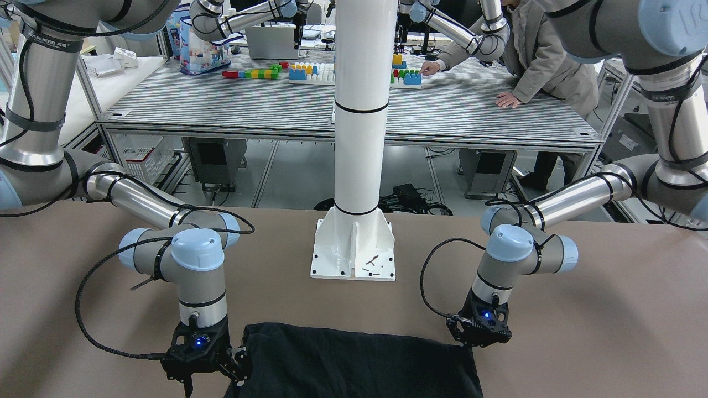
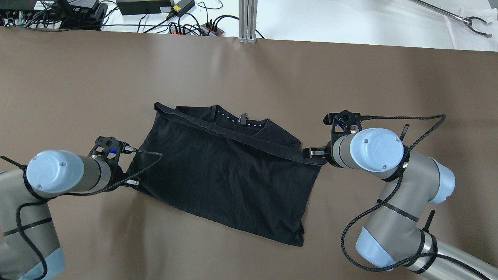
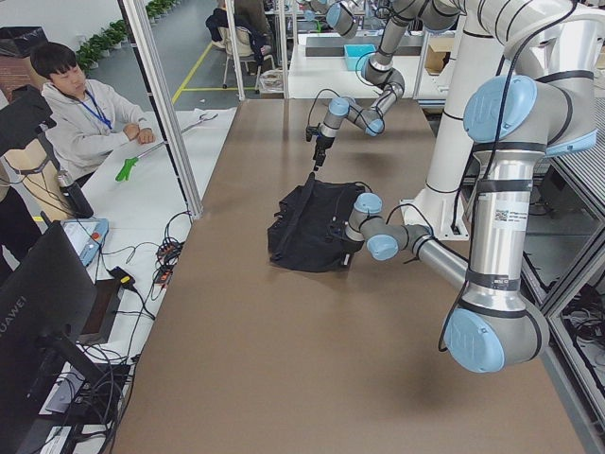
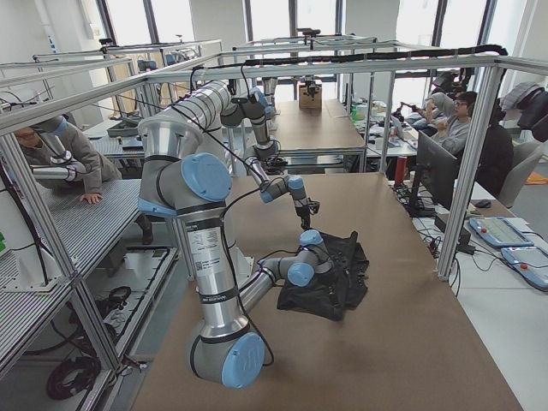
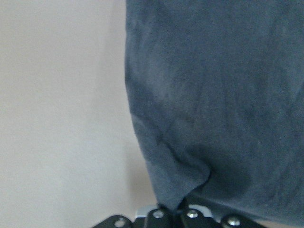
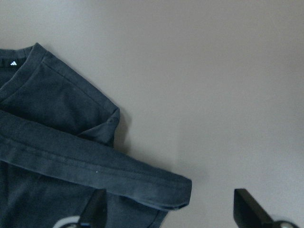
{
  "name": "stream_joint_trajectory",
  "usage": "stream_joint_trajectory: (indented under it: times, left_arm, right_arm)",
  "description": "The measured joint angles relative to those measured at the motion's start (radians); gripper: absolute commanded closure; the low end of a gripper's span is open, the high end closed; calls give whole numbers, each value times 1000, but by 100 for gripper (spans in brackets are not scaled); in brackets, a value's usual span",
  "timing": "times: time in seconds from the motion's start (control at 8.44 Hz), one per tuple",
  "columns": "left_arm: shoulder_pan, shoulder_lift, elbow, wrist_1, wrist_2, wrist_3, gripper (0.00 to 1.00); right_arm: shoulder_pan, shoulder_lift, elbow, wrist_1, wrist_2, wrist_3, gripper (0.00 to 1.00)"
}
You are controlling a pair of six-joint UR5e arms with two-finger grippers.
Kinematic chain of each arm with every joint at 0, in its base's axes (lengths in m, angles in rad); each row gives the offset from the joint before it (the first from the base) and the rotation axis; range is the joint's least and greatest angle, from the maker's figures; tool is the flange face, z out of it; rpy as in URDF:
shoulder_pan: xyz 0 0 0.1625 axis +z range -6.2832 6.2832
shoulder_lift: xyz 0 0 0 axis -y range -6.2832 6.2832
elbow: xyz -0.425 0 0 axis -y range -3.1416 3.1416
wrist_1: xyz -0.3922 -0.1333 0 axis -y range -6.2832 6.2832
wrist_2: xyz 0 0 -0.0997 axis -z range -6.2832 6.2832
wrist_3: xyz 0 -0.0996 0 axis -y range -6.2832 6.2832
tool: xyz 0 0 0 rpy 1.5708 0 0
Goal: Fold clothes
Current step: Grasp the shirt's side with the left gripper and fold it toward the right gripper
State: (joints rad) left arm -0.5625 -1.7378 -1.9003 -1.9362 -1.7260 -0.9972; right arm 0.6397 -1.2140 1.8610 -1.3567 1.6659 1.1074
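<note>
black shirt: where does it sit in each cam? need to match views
Front-facing: shirt at bottom centre, cut off by the lower edge.
Overhead: shirt at centre.
Exterior left: shirt just above centre.
Exterior right: shirt right of centre, lower half.
Left wrist: shirt fills the right side.
Right wrist: shirt at lower left.
Shared landmark: the brown table beneath it in every view.

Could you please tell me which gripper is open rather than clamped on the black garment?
The right gripper: its fingers spread apart beside the hem of the black garment, whereas the left gripper is pinched shut on its edge.
</note>
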Motion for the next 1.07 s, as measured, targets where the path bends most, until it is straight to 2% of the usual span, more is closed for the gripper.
stream_joint_trajectory:
  times: [0.24,0.47,0.83,1.07]
  left_arm:
    - [-110,-77,113,2,-1,99,100]
    - [-215,-236,301,0,-3,176,100]
    - [-320,-608,746,-25,-3,261,100]
    - [-335,-803,1053,-158,0,271,100]
  right_arm:
    - [-1,1,-5,-1,0,-1,6]
    - [-1,2,-9,-1,-1,-1,6]
    - [-1,2,-9,-1,-1,-1,6]
    - [0,2,-9,0,-2,-1,6]
